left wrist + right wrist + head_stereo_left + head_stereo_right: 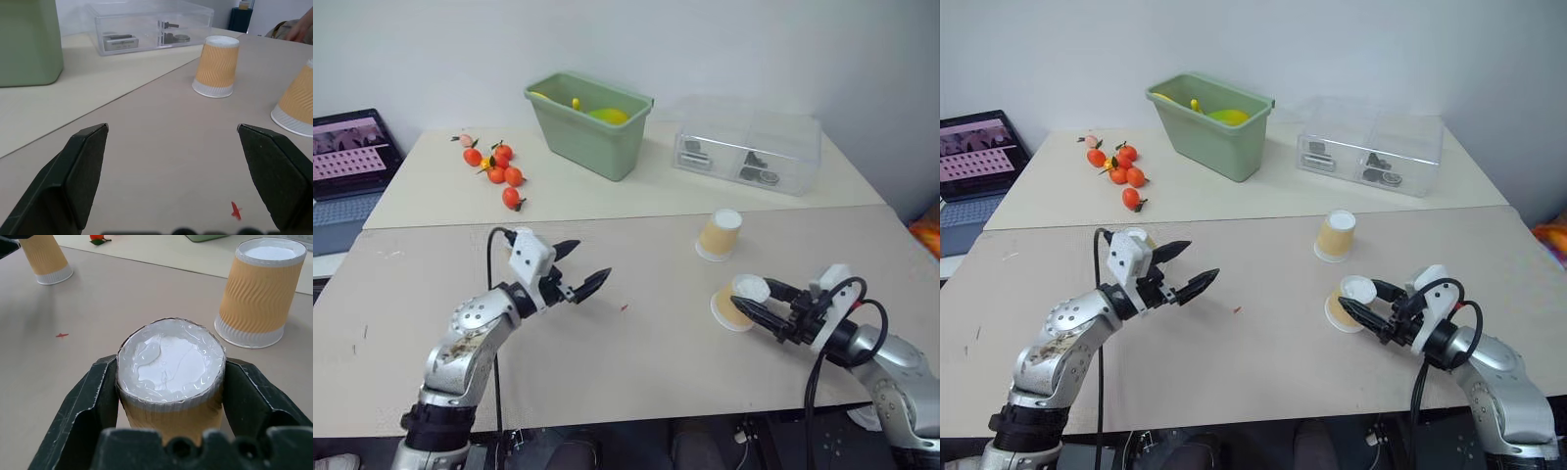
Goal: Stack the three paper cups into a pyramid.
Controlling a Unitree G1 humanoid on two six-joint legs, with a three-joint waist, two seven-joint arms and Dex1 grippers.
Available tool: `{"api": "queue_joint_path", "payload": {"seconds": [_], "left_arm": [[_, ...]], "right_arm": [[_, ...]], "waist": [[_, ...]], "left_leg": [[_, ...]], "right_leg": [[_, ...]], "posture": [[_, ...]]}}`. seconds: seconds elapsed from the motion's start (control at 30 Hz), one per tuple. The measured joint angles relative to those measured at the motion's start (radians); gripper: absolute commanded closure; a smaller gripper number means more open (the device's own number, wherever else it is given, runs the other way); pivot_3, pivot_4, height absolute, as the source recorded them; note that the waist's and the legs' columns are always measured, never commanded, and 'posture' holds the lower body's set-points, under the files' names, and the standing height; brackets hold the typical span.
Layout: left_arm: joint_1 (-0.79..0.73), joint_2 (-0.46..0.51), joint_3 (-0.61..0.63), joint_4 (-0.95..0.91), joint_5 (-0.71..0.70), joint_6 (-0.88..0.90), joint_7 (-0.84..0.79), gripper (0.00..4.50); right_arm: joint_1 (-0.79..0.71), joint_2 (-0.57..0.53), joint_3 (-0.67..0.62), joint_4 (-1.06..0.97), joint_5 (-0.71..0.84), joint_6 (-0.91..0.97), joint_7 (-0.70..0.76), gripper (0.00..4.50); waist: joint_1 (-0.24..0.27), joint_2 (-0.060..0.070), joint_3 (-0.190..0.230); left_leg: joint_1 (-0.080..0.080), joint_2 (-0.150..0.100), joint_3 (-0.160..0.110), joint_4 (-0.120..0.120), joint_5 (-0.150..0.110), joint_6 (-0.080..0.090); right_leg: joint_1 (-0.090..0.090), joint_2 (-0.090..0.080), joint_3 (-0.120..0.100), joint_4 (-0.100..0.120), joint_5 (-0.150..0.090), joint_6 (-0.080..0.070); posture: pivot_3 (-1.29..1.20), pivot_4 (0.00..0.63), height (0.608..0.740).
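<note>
Left gripper (576, 267) held level above the table, fingers spread wide and empty; right gripper (756, 305) low, its fingers (93, 396) clamped on a cup (171, 377).

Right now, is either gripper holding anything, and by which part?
The right gripper grips an upside-down paper cup by its side wall near the base. The left gripper holds nothing, jaws open.
</note>
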Motion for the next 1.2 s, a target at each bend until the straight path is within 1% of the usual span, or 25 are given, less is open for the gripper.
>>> {"api": "queue_joint_path", "payload": {"seconds": [0.13,0.23,0.33,0.4,0.53,0.67,0.83,1.0,1.1,1.17,1.2], "left_arm": [[0.049,0.003,0.032,-0.007,0.006,-0.020,0.013,0.00],[0.093,0.004,0.055,-0.011,0.044,-0.062,0.052,0.00],[0.121,-0.004,0.085,-0.015,0.059,-0.084,0.089,0.00],[0.143,-0.016,0.100,-0.020,0.061,-0.089,0.116,0.00],[0.183,-0.031,0.110,-0.052,0.080,-0.103,0.158,0.00],[0.201,-0.048,0.134,-0.066,0.080,-0.112,0.192,0.00],[0.214,-0.059,0.145,-0.089,0.079,-0.115,0.216,0.00],[0.215,-0.075,0.147,-0.092,0.079,-0.115,0.240,0.00],[0.221,-0.092,0.145,-0.106,0.079,-0.116,0.256,0.00],[0.225,-0.094,0.144,-0.107,0.080,-0.116,0.259,0.00],[0.226,-0.095,0.144,-0.107,0.080,-0.116,0.259,0.00]], "right_arm": [[-0.101,0.009,0.013,0.048,0.006,0.004,0.003,1.75],[-0.244,0.060,0.053,0.060,0.047,0.040,0.011,1.75],[-0.331,0.095,0.120,0.060,0.073,0.077,0.037,1.75],[-0.384,0.128,0.187,0.082,0.071,0.092,0.064,1.75],[-0.452,0.162,0.293,0.130,0.056,0.103,0.131,1.75],[-0.536,0.207,0.378,0.203,0.008,0.083,0.188,1.75],[-0.656,0.301,0.463,0.384,-0.108,-0.020,0.231,1.75],[-0.727,0.354,0.487,0.492,-0.161,-0.085,0.270,1.75],[-0.756,0.375,0.511,0.556,-0.204,-0.130,0.301,1.75],[-0.760,0.380,0.512,0.593,-0.227,-0.153,0.303,0.79],[-0.761,0.381,0.512,0.608,-0.234,-0.161,0.302,0.76]], "waist": [[-0.001,0.000,0.000],[-0.004,0.000,0.000],[0.000,0.000,0.000],[0.001,0.000,0.000],[0.006,0.000,0.000],[0.002,0.000,0.000],[-0.005,0.000,0.000],[-0.002,0.000,0.000],[-0.004,0.000,0.000],[-0.005,0.000,0.000],[-0.005,0.000,0.000]], "left_leg": [[0.001,0.000,0.000,0.000,0.000,0.000],[0.001,0.001,0.001,-0.001,0.000,0.000],[0.001,0.001,0.000,-0.001,0.000,0.000],[0.001,0.000,0.000,-0.001,0.000,0.000],[-0.001,0.000,0.000,-0.001,0.000,0.000],[-0.001,0.000,0.000,-0.001,0.000,0.000],[-0.002,0.000,0.000,-0.001,0.000,0.000],[-0.003,0.000,0.000,-0.001,0.000,-0.001],[-0.009,0.001,0.000,-0.001,0.000,-0.003],[-0.011,0.001,0.000,-0.001,0.003,-0.009],[-0.012,0.001,0.000,-0.001,0.004,-0.011]], "right_leg": [[0.000,0.000,0.000,0.000,0.000,0.000],[0.000,0.000,0.000,0.000,0.001,-0.001],[-0.001,0.000,0.000,0.000,0.005,-0.008],[-0.001,0.000,0.000,0.000,0.005,-0.008],[-0.003,0.000,0.000,0.000,0.006,-0.009],[-0.004,0.000,-0.001,0.000,0.006,-0.009],[-0.006,0.000,-0.001,0.000,0.006,-0.010],[-0.008,0.000,-0.001,0.000,0.007,-0.010],[-0.015,0.000,-0.001,0.001,0.007,-0.011],[-0.019,0.000,-0.001,0.002,0.008,-0.012],[-0.019,0.000,-0.001,0.002,0.008,-0.012]], "posture": [[0.00,0.150,0.738],[0.00,0.150,0.738],[0.00,0.150,0.738],[0.00,0.150,0.738],[0.00,0.150,0.738],[0.00,0.150,0.738],[0.00,0.150,0.738],[0.00,0.150,0.738],[0.00,0.150,0.738],[0.00,0.150,0.738],[0.00,0.150,0.738]]}}
